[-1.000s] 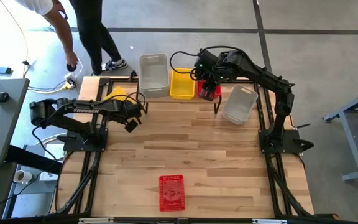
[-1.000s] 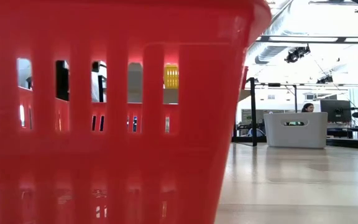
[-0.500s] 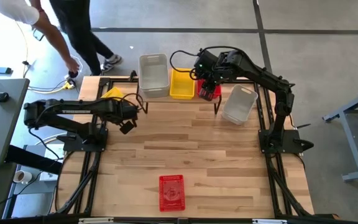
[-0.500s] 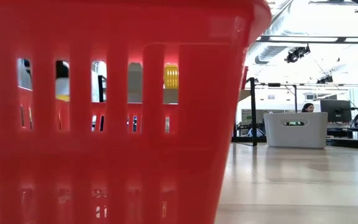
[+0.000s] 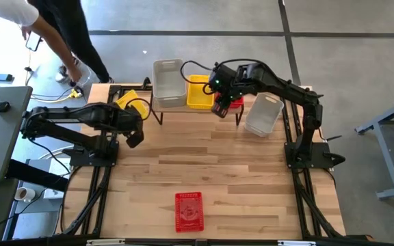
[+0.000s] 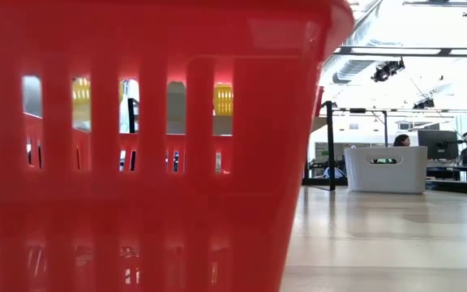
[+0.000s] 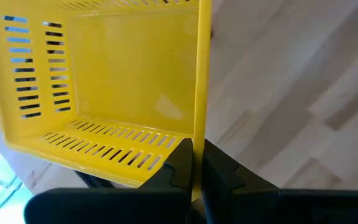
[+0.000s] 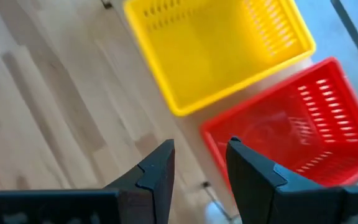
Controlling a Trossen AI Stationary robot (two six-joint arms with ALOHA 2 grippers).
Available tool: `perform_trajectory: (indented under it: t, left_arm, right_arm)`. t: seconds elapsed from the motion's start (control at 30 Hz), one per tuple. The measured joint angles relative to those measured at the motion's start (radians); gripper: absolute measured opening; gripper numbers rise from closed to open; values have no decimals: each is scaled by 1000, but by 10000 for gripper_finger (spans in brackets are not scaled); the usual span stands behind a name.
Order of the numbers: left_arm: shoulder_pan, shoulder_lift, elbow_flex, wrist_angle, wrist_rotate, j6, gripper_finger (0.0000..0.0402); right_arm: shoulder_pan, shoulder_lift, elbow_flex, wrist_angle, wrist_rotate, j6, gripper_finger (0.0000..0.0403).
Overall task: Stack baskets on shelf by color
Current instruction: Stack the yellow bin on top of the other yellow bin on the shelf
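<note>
Yellow plastic is pinched by the left gripper (image 7: 194, 163): one yellow basket (image 5: 128, 102) is held by its rim just left of the shelf (image 5: 195, 109). On the shelf a grey basket (image 5: 169, 82), a second yellow basket (image 5: 198, 92) and a red basket (image 5: 232, 102) are already set. The right gripper (image 8: 199, 163) is spread and empty above the shelf's front edge. Another grey basket (image 5: 263, 114) right of the shelf and a red basket (image 5: 189, 210) well in front of it are left unstacked.
</note>
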Motion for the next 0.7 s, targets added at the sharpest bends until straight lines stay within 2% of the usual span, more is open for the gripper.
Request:
perform_trajectory:
  t: [0.33,0.7]
  left_arm:
    - [-164,3,185,-53,1,58,5]
    - [-361,28,289,-59,44,127,5]
  right_arm:
    - [98,0,0,101,-9,199,129]
    - [182,0,0,239,-12,449,129]
